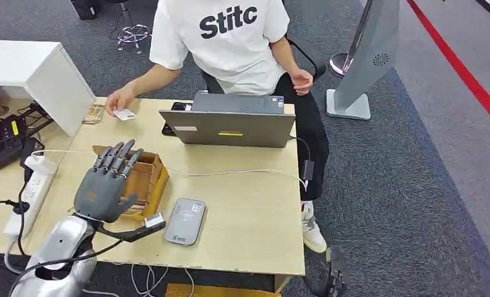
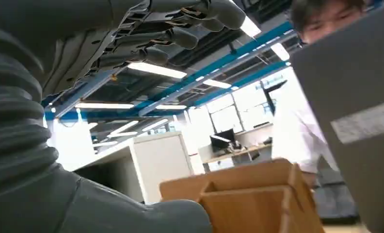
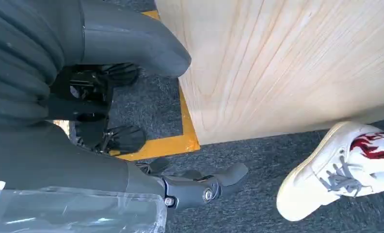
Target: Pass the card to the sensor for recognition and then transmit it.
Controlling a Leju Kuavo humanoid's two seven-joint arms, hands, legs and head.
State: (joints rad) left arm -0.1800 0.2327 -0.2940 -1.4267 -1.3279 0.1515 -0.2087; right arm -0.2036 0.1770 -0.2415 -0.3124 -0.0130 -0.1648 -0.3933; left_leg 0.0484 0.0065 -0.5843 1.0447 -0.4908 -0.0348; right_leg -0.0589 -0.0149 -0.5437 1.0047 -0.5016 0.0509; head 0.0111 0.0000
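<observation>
A person's hand (image 1: 119, 99) holds a small white card (image 1: 124, 114) down on the far left of the wooden table (image 1: 249, 204). The grey card sensor (image 1: 185, 221) lies flat near the front edge. My left hand (image 1: 106, 182) hovers over an open cardboard box (image 1: 148, 178), left of the sensor, fingers stretched out and apart with nothing in them. In the left wrist view the fingers (image 2: 180, 24) reach above the box (image 2: 258, 199). My right hand (image 3: 59, 97) hangs beside the table's side (image 3: 287, 63), holding nothing, fingers apart.
A grey laptop (image 1: 230, 120) stands open at the table's far side, facing the seated person. A white cable crosses the table middle. A power strip (image 1: 29, 185) and a white cabinet (image 1: 32, 68) lie left. The person's shoe (image 3: 335, 165) is near my right hand.
</observation>
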